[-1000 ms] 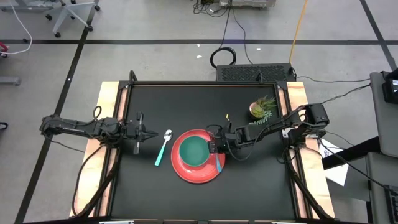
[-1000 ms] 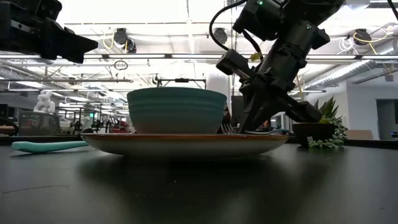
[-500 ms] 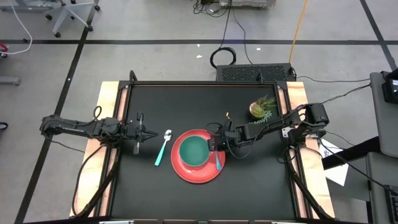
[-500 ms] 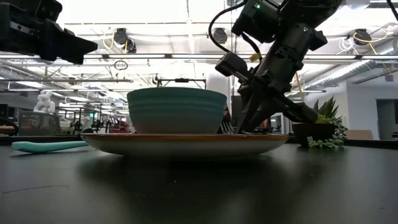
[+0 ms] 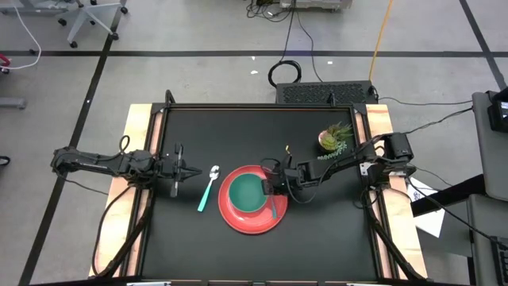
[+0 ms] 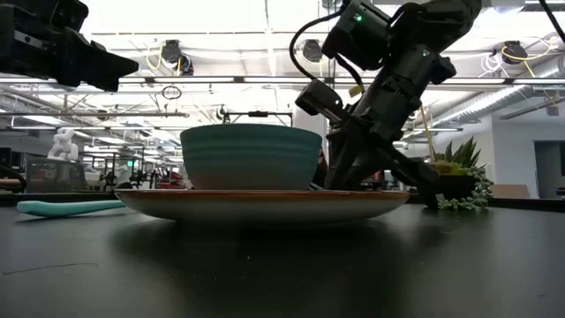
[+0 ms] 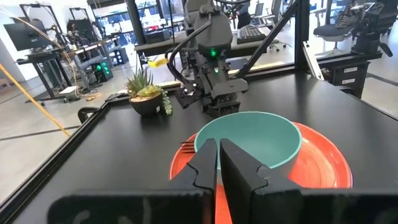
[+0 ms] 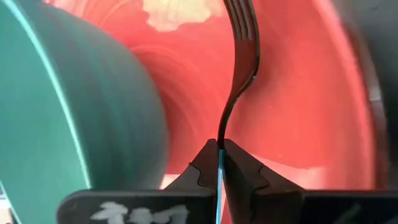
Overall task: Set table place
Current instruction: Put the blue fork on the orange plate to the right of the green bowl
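Note:
The red plate sits mid-table with the teal bowl standing on it. The mint-handled spoon lies flat on the table to the plate's left. My right gripper is over the plate's right part, close beside the bowl, shut on the blue-handled fork. The fork's tines reach out over the plate. My left gripper is shut and hovers above the table left of the spoon, touching nothing. In the low view the bowl hides the fork. My right gripper pinches the fork's blue handle between its two fingers, close to where the metal neck begins. The fingers come down slanting from the table's right. The fork extends forward from the fingertips, tines over the red plate; whether they touch it I cannot tell.
A small potted green plant stands near the table's far right corner, behind my right arm. Wooden strips run along the left and right sides. Bare black tabletop lies in front of the plate and along the far edge.
My right gripper, still shut on the fork, has shifted toward the table's left, closer to the bowl. The fork moved with it across the plate's right part. The left arm, bowl, plate and spoon stayed put.

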Controlling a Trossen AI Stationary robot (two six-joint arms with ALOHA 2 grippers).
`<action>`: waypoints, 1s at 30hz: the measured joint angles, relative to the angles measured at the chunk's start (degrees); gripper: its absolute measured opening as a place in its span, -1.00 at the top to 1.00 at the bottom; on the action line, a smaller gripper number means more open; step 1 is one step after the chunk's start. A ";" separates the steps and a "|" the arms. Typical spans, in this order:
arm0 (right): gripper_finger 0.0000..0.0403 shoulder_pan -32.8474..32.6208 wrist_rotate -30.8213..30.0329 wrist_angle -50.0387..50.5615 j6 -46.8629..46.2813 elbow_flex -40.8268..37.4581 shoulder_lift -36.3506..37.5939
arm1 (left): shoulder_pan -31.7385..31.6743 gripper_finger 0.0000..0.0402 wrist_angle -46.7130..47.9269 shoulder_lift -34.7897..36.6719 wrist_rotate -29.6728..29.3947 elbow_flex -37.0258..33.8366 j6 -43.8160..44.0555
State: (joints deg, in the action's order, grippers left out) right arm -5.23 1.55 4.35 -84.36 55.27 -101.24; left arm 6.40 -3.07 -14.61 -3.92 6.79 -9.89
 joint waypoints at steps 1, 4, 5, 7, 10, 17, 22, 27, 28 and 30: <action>0.99 0.00 0.04 -0.12 -0.02 0.00 -0.06 | 0.00 0.87 0.00 0.00 0.00 0.00 0.00; 0.99 0.00 0.08 0.12 -0.02 0.00 -0.06 | 0.00 0.87 0.00 0.01 0.00 0.00 0.04; 0.99 0.00 0.08 0.11 -0.06 0.00 -0.06 | 0.01 0.87 0.00 0.01 0.00 0.00 0.04; 0.99 0.00 0.08 0.10 -0.04 0.00 -0.06 | 0.01 0.87 0.01 0.01 0.00 0.00 0.07; 0.98 0.00 0.10 0.12 -0.02 0.00 -0.06 | 0.00 0.87 0.02 0.02 0.00 0.00 0.09; 0.98 0.00 0.06 0.10 0.87 0.00 -0.08 | 0.00 0.87 0.04 0.02 0.00 0.00 0.11; 0.98 0.00 0.04 0.15 1.59 0.00 -0.10 | 0.01 0.87 0.15 0.02 0.00 0.00 0.11; 0.98 -0.09 0.06 0.32 2.55 0.00 -0.10 | 0.00 0.87 0.42 0.02 0.00 0.00 0.13; 0.98 -0.09 0.06 0.28 2.77 0.00 -0.10 | 0.00 0.87 0.39 0.01 0.00 0.00 0.12; 0.98 -0.09 0.06 0.21 3.58 0.00 -0.10 | 0.00 0.87 0.39 0.01 0.00 0.00 0.13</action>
State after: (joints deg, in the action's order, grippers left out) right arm -5.32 1.61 4.56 -80.78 55.26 -101.34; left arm 6.39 -2.68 -14.60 -3.92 6.79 -9.76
